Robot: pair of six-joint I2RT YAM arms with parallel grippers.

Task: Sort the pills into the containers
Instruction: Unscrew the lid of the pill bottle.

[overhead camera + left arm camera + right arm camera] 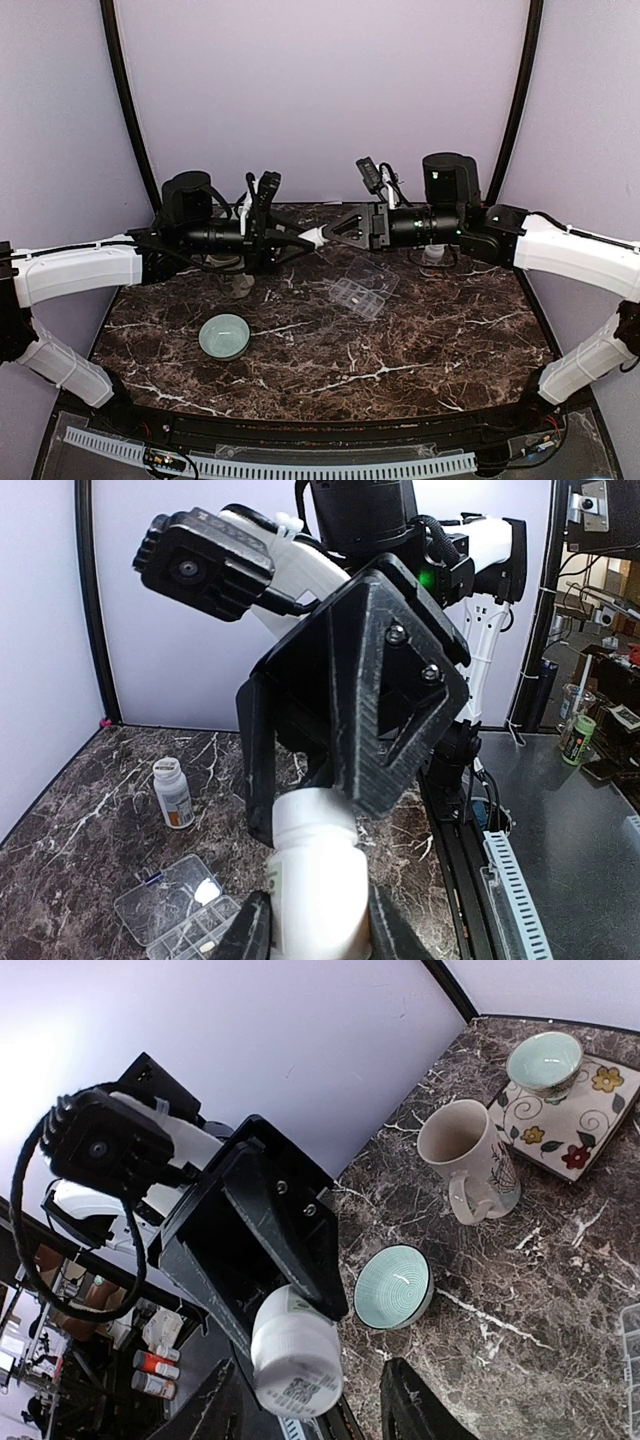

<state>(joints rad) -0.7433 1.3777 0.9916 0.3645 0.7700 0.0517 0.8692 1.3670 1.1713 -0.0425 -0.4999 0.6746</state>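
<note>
My left gripper [298, 240] [312, 928] is shut on the body of a white pill bottle [318, 880], held level above the table's far middle. The bottle also shows in the right wrist view [295, 1352]. My right gripper [330, 234] [312, 1412] faces it from the right. Its fingers [412, 1407] stand on either side of the bottle's cap end, with a gap showing on one side. The clear pill-organiser box [362, 287] [178, 916] lies open on the table below, with a white pill [207, 890] in one compartment.
A pale green bowl [224, 336] [394, 1287] sits front left. A second white-capped bottle [172, 793] stands upright near the organiser. A cream mug [470, 1160] and a flowered plate [580, 1120] bearing another green bowl [545, 1060] are at the back left.
</note>
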